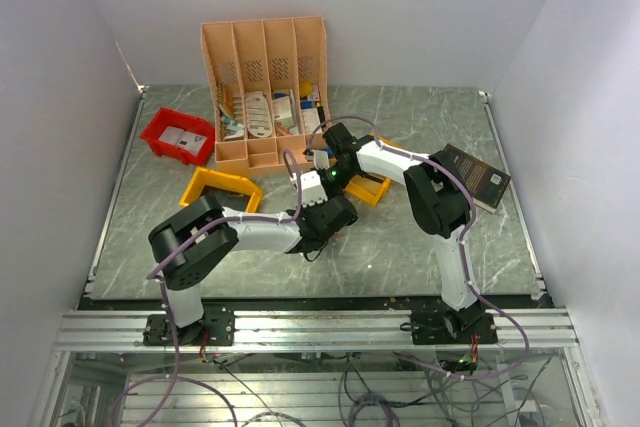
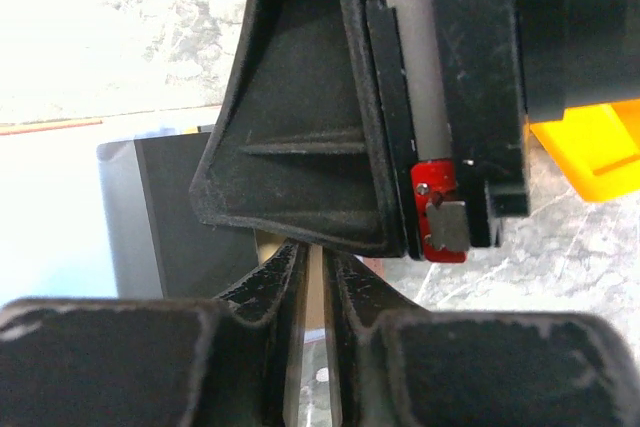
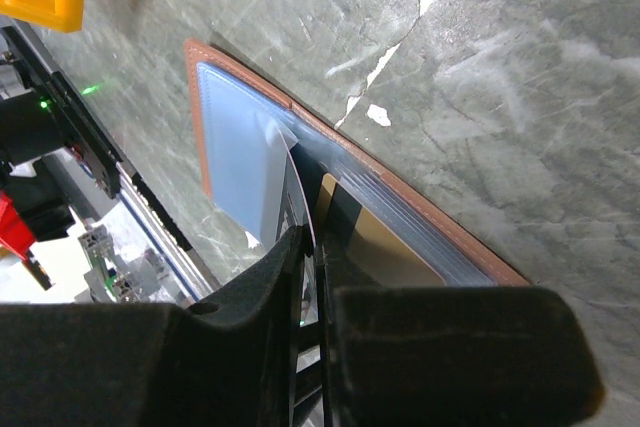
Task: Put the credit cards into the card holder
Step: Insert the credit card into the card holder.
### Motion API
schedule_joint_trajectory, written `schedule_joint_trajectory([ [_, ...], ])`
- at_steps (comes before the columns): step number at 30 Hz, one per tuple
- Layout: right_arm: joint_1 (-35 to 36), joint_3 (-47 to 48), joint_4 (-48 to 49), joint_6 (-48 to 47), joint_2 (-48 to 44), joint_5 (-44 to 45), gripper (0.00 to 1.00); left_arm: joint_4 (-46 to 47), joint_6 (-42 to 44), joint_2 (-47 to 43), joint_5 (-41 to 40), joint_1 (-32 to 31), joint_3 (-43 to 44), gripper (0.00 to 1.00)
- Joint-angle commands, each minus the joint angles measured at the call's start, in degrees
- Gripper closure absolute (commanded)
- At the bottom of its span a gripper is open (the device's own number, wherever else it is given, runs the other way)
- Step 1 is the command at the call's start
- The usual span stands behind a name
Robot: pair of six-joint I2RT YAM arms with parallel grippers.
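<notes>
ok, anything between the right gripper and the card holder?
Yes. The right gripper is shut on a thin pale sheet standing up from the open card holder; whether that is a card or a pocket leaf, I cannot tell.

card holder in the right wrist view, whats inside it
Open, the card holder shows a pale bluish pocket panel and a tan card with a dark stripe among clear leaves. The right fingers pinch one leaf and cover its near end; whether another card sits inside cannot be told.
</notes>
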Motion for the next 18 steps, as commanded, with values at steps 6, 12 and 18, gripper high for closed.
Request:
schedule_joint_trajectory([
  [6, 0.3, -1.5, 0.2, -1.7, 3.6, 5.0, 0.85, -15.7, -10.1, 4.2, -6.9, -0.3, 6.2, 0.67],
  [12, 0.3, -1.0, 0.0, -2.2, 3.5, 4.9, 0.82, -17.0, -11.2, 4.6, -7.3, -0.3, 6.9, 0.6],
  [18, 0.3, -0.3, -0.4, -2.8, 2.6, 4.7, 0.76, -18.5, -12.6, 4.7, -7.5, -0.2, 6.9, 0.56],
])
